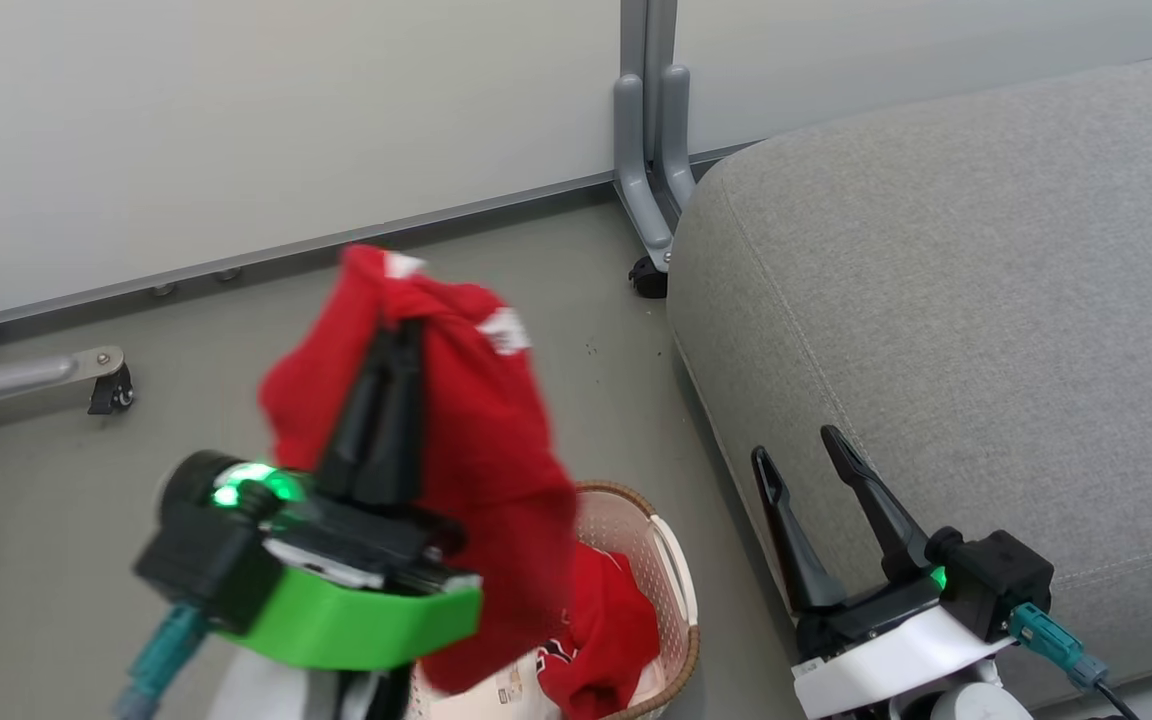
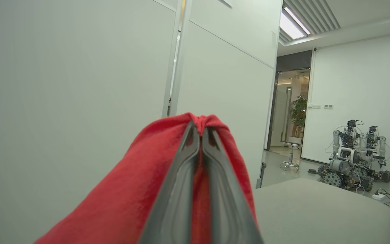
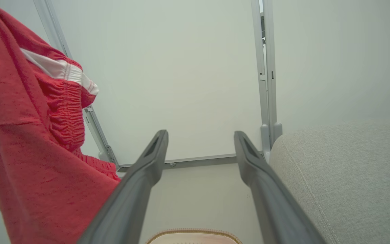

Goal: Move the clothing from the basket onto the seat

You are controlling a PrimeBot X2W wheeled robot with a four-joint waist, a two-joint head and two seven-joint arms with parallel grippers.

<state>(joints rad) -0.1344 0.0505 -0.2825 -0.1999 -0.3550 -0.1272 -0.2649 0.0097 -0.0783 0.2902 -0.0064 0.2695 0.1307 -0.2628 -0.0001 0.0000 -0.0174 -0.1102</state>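
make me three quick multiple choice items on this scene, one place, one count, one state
1. Where is the basket relative to the seat?
A. on top of it
B. on the floor beside it
C. behind it

2. How many red garments show from the head?
A. one
B. two
C. three

3. What state is the left pincer in?
A. shut on fabric
B. open, empty
C. resting on the seat

1 B: it stands on the floor by the seat's edge.
2 B: the lifted garment hangs from the pincer and the second garment lies in the basket.
3 A: red fabric is pinched between its closed fingers.
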